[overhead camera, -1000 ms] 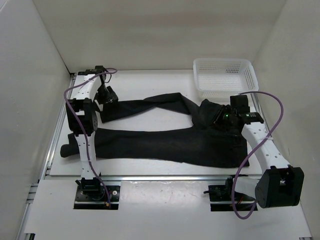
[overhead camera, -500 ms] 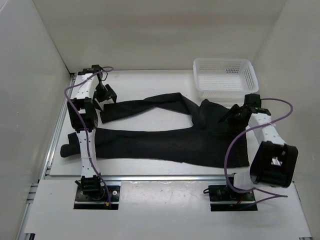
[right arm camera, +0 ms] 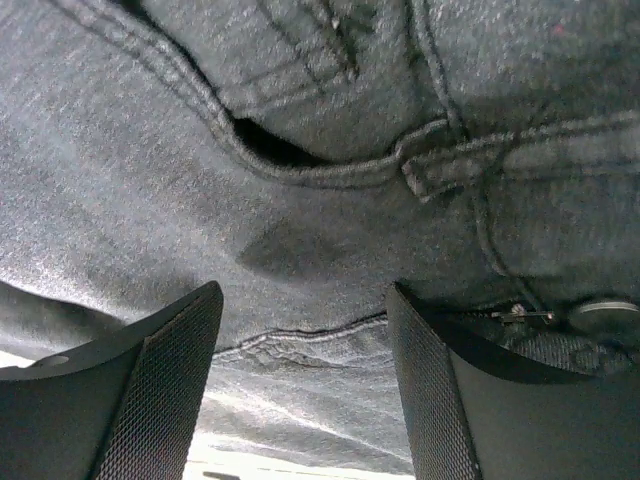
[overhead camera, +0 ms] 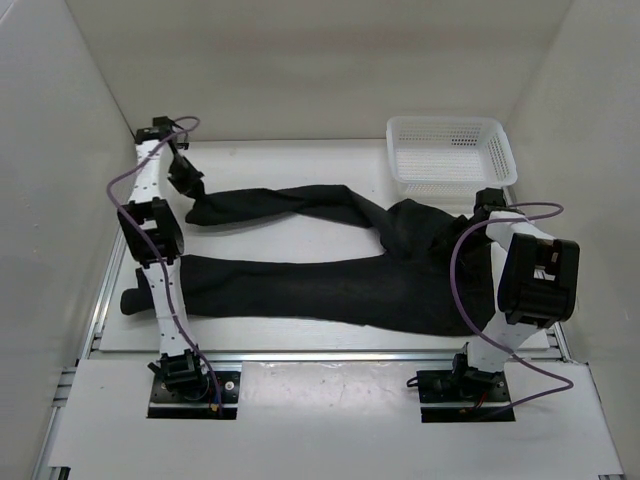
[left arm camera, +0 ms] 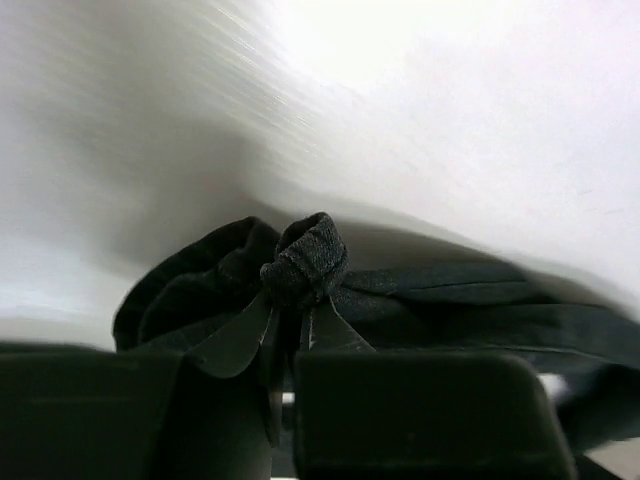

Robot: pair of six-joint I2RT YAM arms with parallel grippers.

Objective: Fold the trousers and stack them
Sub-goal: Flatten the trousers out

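Note:
The black trousers lie spread across the table, waist at the right and both legs running left. My left gripper is at the far left, shut on the bunched hem of the far leg; its jaws are pinched together on the cloth. My right gripper hovers low over the trousers' upper part, open. In the right wrist view its mesh-faced fingers stand wide apart over the waistband, with a belt loop and a button in sight.
A white mesh basket stands at the back right, just behind the waist. White walls close in the table on three sides. The near leg's end reaches the left arm's post.
The left gripper shut on the far leg's hem and drew it back and to the left. The right arm folded back, and its gripper came down low over the trousers' upper part and opened wider.

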